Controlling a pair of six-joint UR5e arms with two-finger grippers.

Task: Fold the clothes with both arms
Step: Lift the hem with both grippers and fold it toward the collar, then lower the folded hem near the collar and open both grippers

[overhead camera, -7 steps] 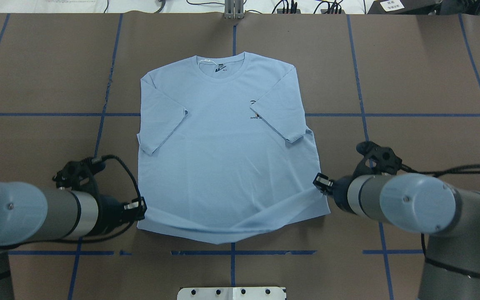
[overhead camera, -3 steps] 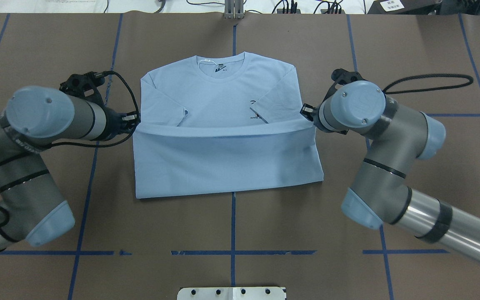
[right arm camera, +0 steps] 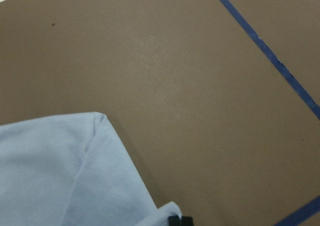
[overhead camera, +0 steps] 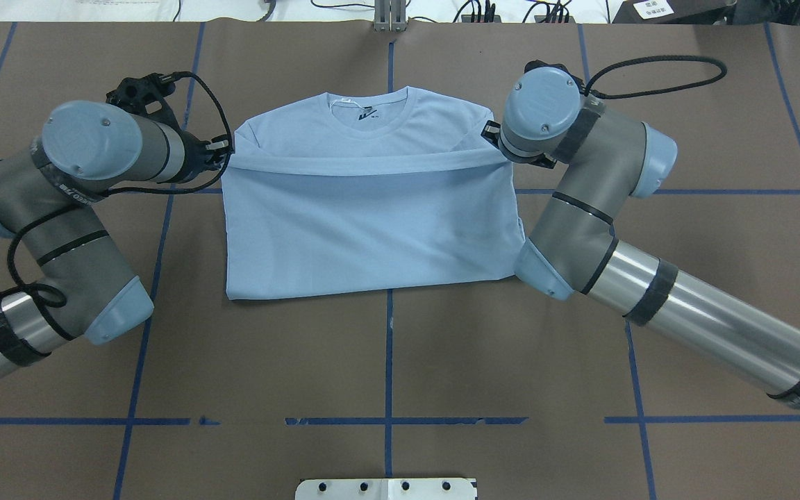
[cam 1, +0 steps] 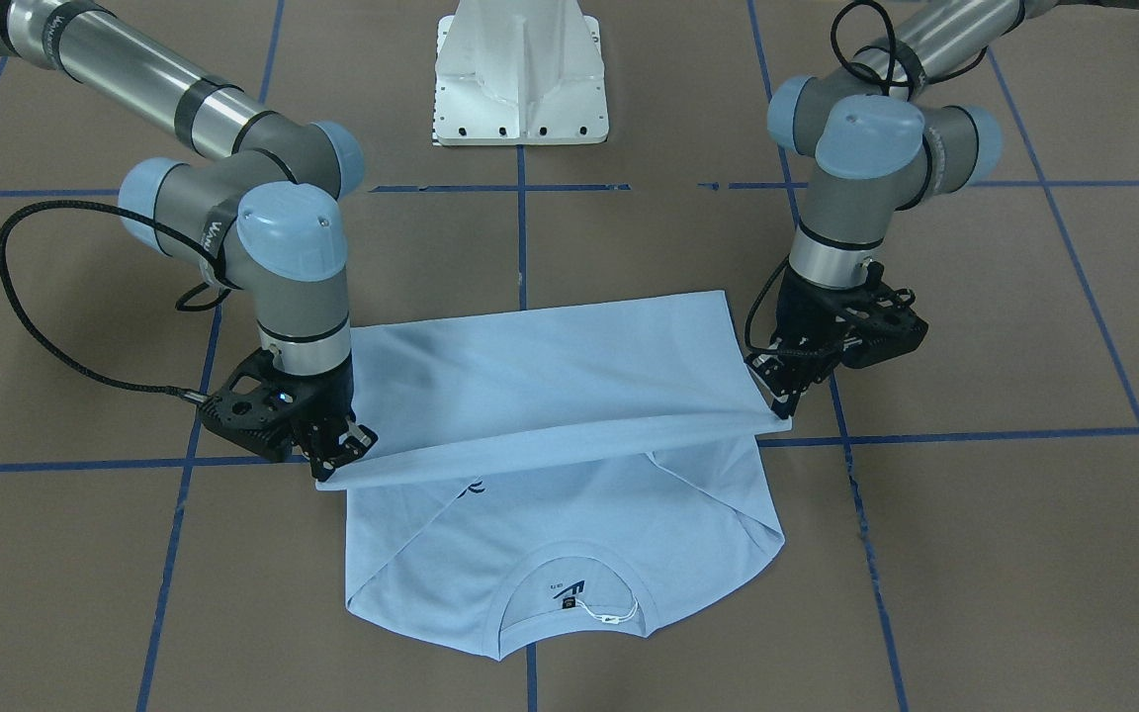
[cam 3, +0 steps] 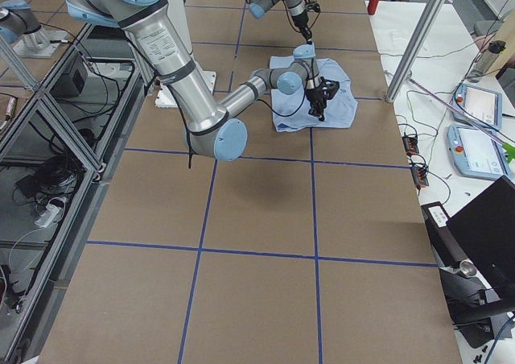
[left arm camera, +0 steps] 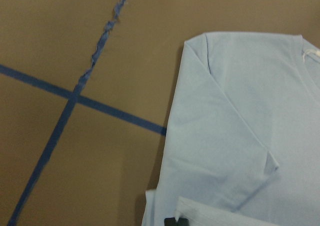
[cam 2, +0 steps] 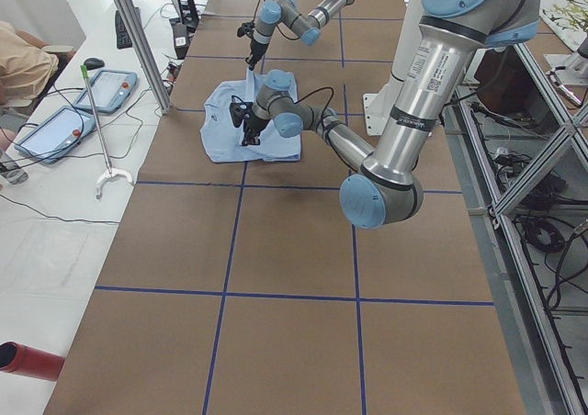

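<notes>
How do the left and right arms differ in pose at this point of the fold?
The left arm is folded up tight, elbow bent; the right arm stretches in long and diagonal. The left arm's cable curls close by its wrist; the right arm's cable loops wide over the table. Shared: the left claw and right claw each pinch a hem corner of the T-shirt.

T-shirt [overhead camera: 372,222] plain light blue; neck label [overhead camera: 367,114] dark. Chest print [cam 1: 472,488] mostly covered, seems dark. Table [overhead camera: 60,389] brown, tape grid [overhead camera: 719,191] blue. Left arm [overhead camera: 73,222], right arm [overhead camera: 580,229] grey-silver, pale blue caps.
</notes>
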